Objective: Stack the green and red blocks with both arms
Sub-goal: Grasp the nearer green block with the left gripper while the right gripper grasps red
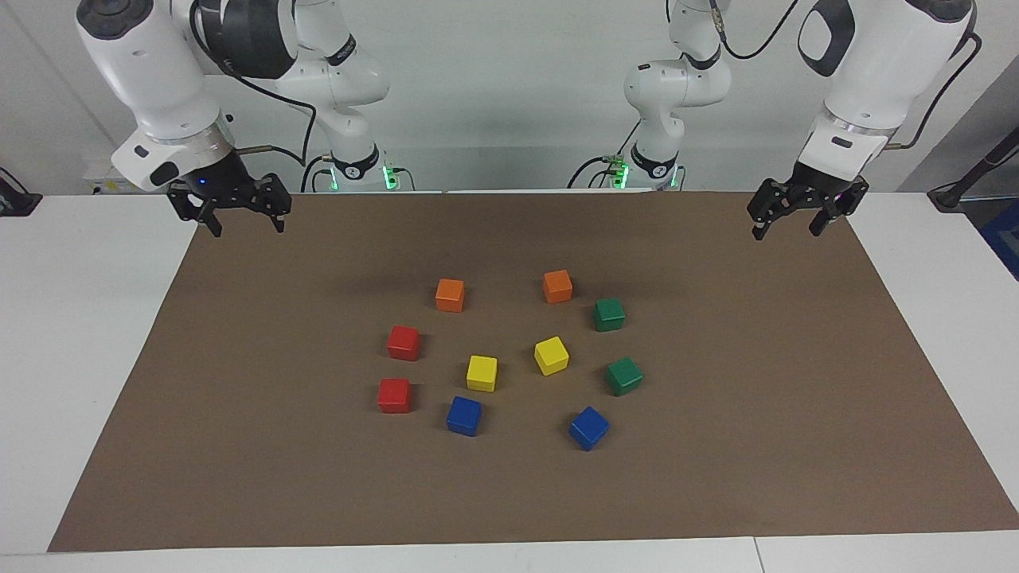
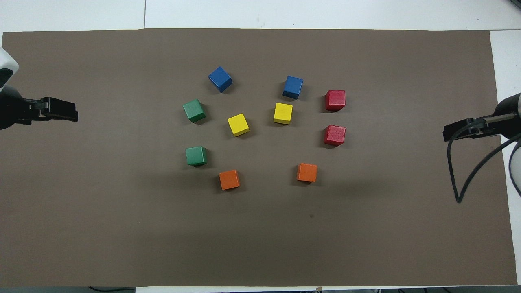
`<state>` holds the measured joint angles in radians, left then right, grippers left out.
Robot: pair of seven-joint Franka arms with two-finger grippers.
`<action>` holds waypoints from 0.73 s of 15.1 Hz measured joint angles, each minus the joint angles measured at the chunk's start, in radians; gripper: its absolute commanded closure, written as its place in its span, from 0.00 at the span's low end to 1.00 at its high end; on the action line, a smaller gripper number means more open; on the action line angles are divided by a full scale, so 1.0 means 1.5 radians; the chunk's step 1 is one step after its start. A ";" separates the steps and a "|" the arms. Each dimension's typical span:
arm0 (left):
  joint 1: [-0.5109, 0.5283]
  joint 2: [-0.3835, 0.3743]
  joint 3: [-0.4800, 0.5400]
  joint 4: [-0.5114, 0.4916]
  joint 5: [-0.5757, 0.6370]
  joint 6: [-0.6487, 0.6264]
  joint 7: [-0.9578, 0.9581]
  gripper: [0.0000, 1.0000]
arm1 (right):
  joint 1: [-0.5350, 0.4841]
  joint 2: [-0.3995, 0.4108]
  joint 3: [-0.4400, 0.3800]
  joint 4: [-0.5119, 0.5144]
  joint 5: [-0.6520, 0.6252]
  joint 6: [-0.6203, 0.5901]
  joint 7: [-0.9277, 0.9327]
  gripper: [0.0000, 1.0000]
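10 cubes lie loose in a ring at the middle of the brown mat (image 1: 239,446) that covers most of the desk, none stacked and none touching another. The 2 green blocks sit toward the left arm's edge of the desk: one green block (image 1: 609,314) (image 2: 196,156) nearer the robots, the other green block (image 1: 623,376) (image 2: 194,110) farther from them. The 2 red blocks sit toward the right arm's edge: one red block (image 1: 404,343) (image 2: 335,135) nearer the robots, the other red block (image 1: 394,395) (image 2: 335,100) farther. Between these pairs lie 2 orange cubes (image 1: 450,294) nearest the robots, 2 yellow cubes (image 1: 482,372) in the centre and 2 blue cubes (image 1: 464,415) farthest from the robots.

The left gripper (image 1: 788,227) (image 2: 61,115) hangs in the air over the mat's side at the left arm's edge, fingers spread apart and holding nothing. The right gripper (image 1: 245,225) (image 2: 458,132) hangs over the mat's side at the right arm's edge, fingers likewise spread and holding nothing. Both are well apart from every cube
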<state>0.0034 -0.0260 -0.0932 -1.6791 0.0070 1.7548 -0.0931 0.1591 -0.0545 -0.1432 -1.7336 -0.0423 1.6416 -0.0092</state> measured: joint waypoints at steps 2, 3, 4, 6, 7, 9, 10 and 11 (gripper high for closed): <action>-0.004 0.001 -0.005 -0.051 -0.001 0.062 -0.041 0.00 | 0.040 0.001 0.003 -0.016 0.000 0.021 0.096 0.00; -0.013 0.003 -0.006 -0.085 -0.001 0.100 -0.063 0.00 | 0.061 0.005 0.005 -0.031 0.000 0.043 0.143 0.00; -0.027 0.005 -0.006 -0.117 -0.003 0.136 -0.090 0.00 | 0.080 0.014 0.007 -0.047 0.000 0.071 0.185 0.00; -0.070 0.018 -0.008 -0.171 -0.004 0.192 -0.178 0.00 | 0.109 0.048 0.009 -0.071 0.002 0.130 0.263 0.00; -0.095 0.026 -0.009 -0.192 -0.004 0.218 -0.211 0.00 | 0.121 0.071 0.009 -0.076 0.004 0.160 0.296 0.00; -0.142 0.050 -0.010 -0.230 -0.004 0.278 -0.246 0.00 | 0.137 0.118 0.010 -0.081 0.013 0.218 0.344 0.00; -0.162 0.063 -0.010 -0.247 -0.004 0.305 -0.256 0.00 | 0.141 0.138 0.010 -0.084 0.018 0.243 0.356 0.00; -0.177 0.078 -0.010 -0.257 -0.004 0.326 -0.262 0.00 | 0.143 0.154 0.010 -0.088 0.024 0.264 0.364 0.00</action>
<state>-0.2614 0.0905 -0.1082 -2.0653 0.0014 2.2430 -0.4857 0.3734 0.1763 -0.1285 -1.8648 -0.0067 2.0375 0.5360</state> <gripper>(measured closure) 0.000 0.000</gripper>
